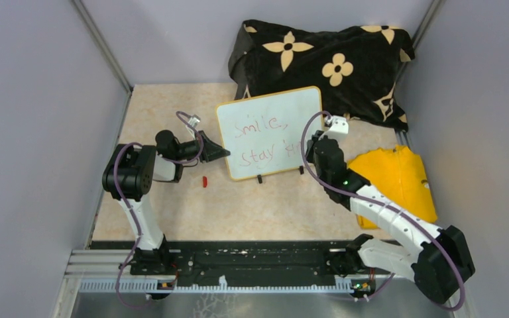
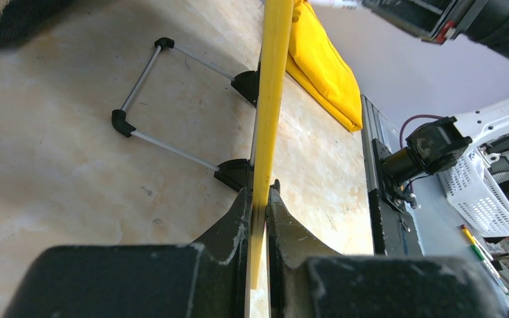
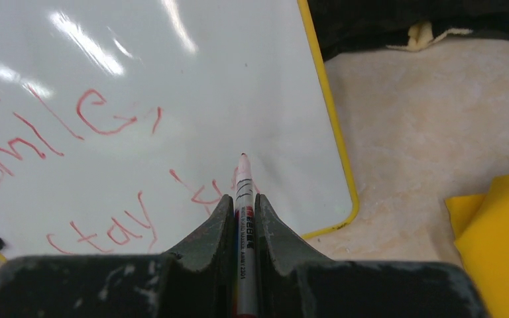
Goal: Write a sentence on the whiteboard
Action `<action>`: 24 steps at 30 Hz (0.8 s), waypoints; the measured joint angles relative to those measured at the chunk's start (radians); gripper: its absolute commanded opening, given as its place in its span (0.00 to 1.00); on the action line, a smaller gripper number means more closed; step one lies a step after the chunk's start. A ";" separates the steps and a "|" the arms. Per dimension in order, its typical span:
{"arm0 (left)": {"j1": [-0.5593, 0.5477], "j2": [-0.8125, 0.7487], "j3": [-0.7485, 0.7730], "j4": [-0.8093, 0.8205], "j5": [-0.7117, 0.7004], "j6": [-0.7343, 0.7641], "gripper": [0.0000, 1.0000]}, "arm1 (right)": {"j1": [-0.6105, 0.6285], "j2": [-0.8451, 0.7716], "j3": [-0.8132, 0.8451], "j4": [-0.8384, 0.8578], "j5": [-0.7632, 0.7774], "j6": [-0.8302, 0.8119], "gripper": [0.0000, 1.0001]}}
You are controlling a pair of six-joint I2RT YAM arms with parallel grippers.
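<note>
Here we are mid-writing: the small glossy whiteboard (image 1: 269, 132) with its thin yellow-orange frame stands propped on two black clip feet (image 2: 235, 173) at the middle of the beige stone-look worktop (image 1: 252, 212), just in front of the black flower-patterned cloth (image 1: 325, 59), with a folded yellow cloth (image 1: 397, 179) lying on the right arm's side. The left fingers (image 2: 232, 225) are pinched nearly shut on the board's yellow edge, bracing it from the side, and the right fingers (image 3: 205, 232) are closed tight on a slim white-barrelled marker (image 3: 243, 182), its tip pointing at the board's lower right area. The red handwritten sentence (image 1: 260, 156) shows "Smile," on the top line and "stay" below, then a couple of loose strokes of a further word right by the tip, so my read is that the last word is under way and the job is most of the way along but not done. Whether the tip touches the surface, I cannot tell from here. The next move calls for light, even pressure and short strokes running rightward, and there is little white left before the frame, so letters need to be kept compact; the left grip has to hold firm so the board does not rock back on its feet
</note>
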 measured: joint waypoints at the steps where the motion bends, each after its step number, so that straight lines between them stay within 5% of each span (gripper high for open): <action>1: 0.000 0.000 0.000 0.000 0.000 0.000 0.03 | -0.005 0.000 0.017 0.002 0.000 -0.003 0.00; 24: 0.000 0.000 0.000 -0.004 0.002 0.002 0.03 | -0.089 0.110 0.089 0.061 -0.007 -0.020 0.00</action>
